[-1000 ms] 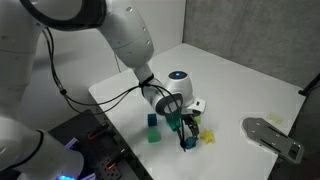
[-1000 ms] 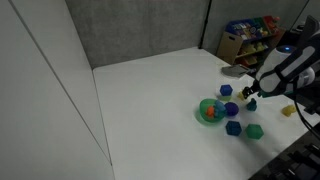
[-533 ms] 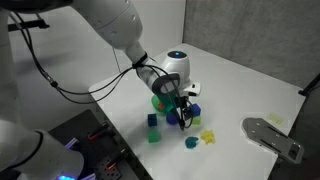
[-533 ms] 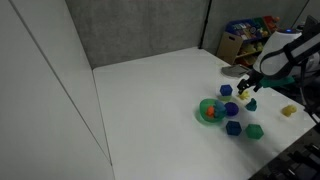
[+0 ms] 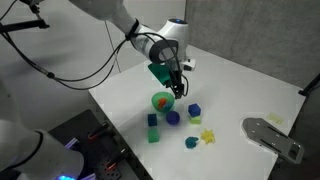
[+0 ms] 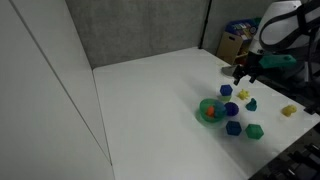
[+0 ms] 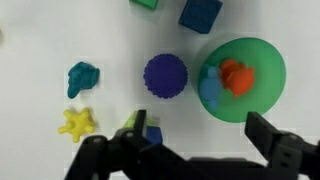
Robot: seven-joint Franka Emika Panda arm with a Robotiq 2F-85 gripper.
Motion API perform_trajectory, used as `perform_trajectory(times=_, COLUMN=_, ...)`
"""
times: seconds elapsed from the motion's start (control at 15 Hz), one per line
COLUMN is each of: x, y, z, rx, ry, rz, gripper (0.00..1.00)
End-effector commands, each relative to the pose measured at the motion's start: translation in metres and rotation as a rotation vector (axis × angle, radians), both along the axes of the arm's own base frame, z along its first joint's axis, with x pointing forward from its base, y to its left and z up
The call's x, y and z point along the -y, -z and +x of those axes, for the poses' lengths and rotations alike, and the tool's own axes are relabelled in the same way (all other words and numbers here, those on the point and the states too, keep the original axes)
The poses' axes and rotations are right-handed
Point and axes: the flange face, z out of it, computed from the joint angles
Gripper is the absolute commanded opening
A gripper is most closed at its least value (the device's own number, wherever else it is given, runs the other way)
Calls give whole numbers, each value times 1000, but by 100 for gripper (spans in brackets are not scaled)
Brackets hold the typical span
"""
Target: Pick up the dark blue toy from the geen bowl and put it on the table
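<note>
The green bowl [image 7: 262, 62] holds an orange toy [image 7: 236, 74] and a light blue toy [image 7: 209, 91]. It also shows in both exterior views [image 5: 154, 101] [image 6: 201, 109]. The dark blue round spiky toy [image 7: 165, 76] lies on the table just beside the bowl, also seen in both exterior views [image 5: 173, 118] [image 6: 231, 109]. My gripper [image 7: 200, 135] is open and empty. It hangs well above the bowl and toys [image 5: 174, 86] [image 6: 243, 70].
Loose toys lie around the bowl: a teal piece [image 7: 82, 77], a yellow star [image 7: 77, 123], a blue cube [image 7: 200, 14], a blue-and-green block [image 7: 147, 130], and a green cube [image 5: 153, 128]. A shelf with clutter [image 6: 245, 38] stands behind the white table [image 5: 240, 85].
My gripper has lifted from low among the toys and moved back above the bowl. The dark blue toy stays on the table.
</note>
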Motion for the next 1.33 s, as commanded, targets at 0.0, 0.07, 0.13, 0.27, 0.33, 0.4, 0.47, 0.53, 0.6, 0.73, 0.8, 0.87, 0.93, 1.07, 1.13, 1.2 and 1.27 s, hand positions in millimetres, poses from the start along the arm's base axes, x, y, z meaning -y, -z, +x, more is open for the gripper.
perform_trajectory(times=0.0, x=-16, y=-47, z=-4, rx=-43, ry=-48, rz=44, gripper=100)
perform_trajectory(times=0.07, x=-19, y=-60, z=-7, rx=-48, ry=-58, rz=45, gripper=100)
perform_trajectory(times=0.13, x=-22, y=-73, z=-13, rx=-51, ry=-68, rz=49, gripper=100)
perform_trajectory(times=0.27, x=-24, y=-100, z=-24, rx=-44, ry=-78, rz=49, gripper=100)
perform_trajectory(times=0.33, x=-24, y=-114, z=-31, rx=-46, ry=-85, rz=41, gripper=100)
perform_trajectory(times=0.4, x=-24, y=-129, z=-36, rx=-39, ry=-89, rz=36, gripper=100)
perform_trajectory(times=0.47, x=-25, y=-142, z=-41, rx=-37, ry=-94, rz=32, gripper=100)
perform_trajectory(times=0.53, x=-24, y=-157, z=-47, rx=-28, ry=-97, rz=27, gripper=100)
perform_trajectory(times=0.6, x=-24, y=-172, z=-54, rx=-19, ry=-105, rz=23, gripper=100)
perform_trajectory(times=0.73, x=-22, y=-198, z=-68, rx=6, ry=-120, rz=18, gripper=100)
perform_trajectory(times=0.8, x=-21, y=-208, z=-75, rx=19, ry=-129, rz=16, gripper=100)
perform_trajectory(times=0.87, x=-20, y=-218, z=-82, rx=30, ry=-140, rz=19, gripper=100)
perform_trajectory(times=0.93, x=-19, y=-226, z=-88, rx=41, ry=-145, rz=17, gripper=100)
perform_trajectory(times=1.07, x=-17, y=-237, z=-97, rx=56, ry=-153, rz=15, gripper=100)
perform_trajectory(times=1.13, x=-16, y=-240, z=-100, rx=62, ry=-155, rz=15, gripper=100)
perform_trajectory(times=1.2, x=-15, y=-240, z=-103, rx=63, ry=-157, rz=11, gripper=100)
perform_trajectory(times=1.27, x=-20, y=-237, z=-91, rx=64, ry=-134, rz=21, gripper=100)
